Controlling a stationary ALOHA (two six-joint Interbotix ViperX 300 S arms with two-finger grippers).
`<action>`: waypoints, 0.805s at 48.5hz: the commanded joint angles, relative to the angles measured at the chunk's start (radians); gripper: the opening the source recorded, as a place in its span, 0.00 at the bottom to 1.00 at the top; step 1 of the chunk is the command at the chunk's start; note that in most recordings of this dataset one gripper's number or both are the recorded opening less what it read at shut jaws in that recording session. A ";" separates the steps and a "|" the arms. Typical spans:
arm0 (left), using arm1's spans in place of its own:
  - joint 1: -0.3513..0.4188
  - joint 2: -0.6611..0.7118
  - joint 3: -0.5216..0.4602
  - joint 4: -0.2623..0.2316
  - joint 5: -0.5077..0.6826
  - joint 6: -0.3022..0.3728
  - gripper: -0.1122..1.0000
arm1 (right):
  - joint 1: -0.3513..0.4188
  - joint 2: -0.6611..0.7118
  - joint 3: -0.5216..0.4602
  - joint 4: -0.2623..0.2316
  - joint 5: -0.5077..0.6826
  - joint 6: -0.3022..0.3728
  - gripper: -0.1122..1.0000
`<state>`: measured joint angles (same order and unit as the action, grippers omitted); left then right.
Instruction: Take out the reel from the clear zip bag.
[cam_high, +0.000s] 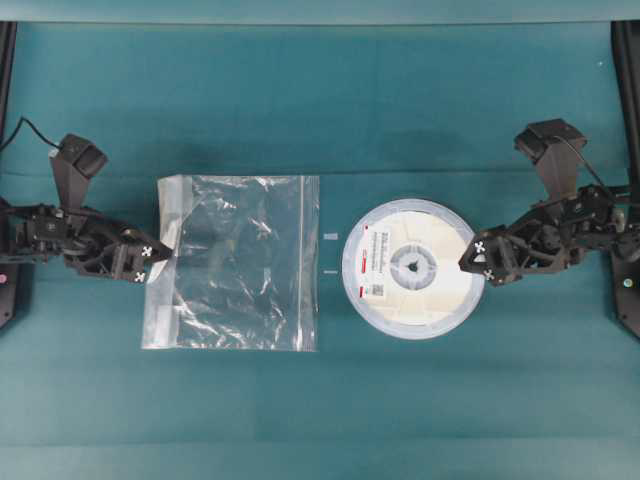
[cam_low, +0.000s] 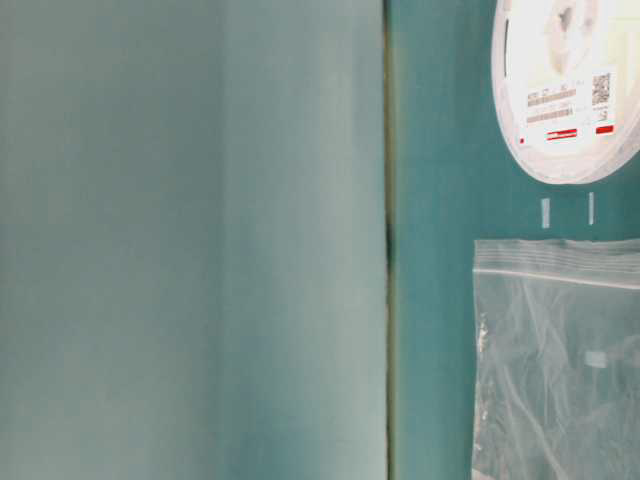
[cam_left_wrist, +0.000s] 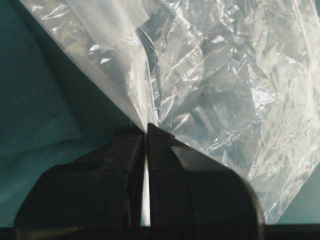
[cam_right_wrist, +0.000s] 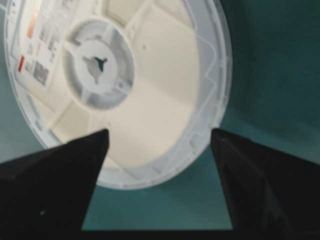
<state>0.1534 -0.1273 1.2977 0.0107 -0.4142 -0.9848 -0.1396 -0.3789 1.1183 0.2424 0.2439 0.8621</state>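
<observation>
- The flat round white plastic reel (cam_high: 412, 267), cream inside with a small grey hub, is pictured lying flat on the teal surface (cam_high: 330, 90), well clear of the crinkled clear zip bag (cam_high: 240, 262) to its left.
- The right end effector (cam_high: 483, 259) is seen spread wide at the reel's right rim, pinching nothing; a straight, slow retreat is judged best so the disc is not nudged.
- The left end effector (cam_high: 150, 262) is pressed together on the bag's left edge.
- Being round, the reel has no long axis; its red-striped label (cam_high: 375, 262) faces the bag.
</observation>
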 joint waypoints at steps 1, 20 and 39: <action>-0.002 -0.011 -0.008 0.003 -0.005 0.011 0.11 | 0.003 -0.008 -0.020 -0.003 -0.003 0.000 0.91; -0.002 -0.041 -0.012 0.003 -0.006 0.031 0.71 | 0.003 -0.014 -0.034 -0.005 -0.003 -0.005 0.91; -0.002 -0.138 -0.015 0.009 0.063 0.037 0.93 | 0.008 -0.057 -0.040 -0.049 -0.028 -0.008 0.91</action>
<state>0.1503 -0.2209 1.2916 0.0138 -0.3758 -0.9526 -0.1365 -0.4111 1.0968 0.2117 0.2255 0.8621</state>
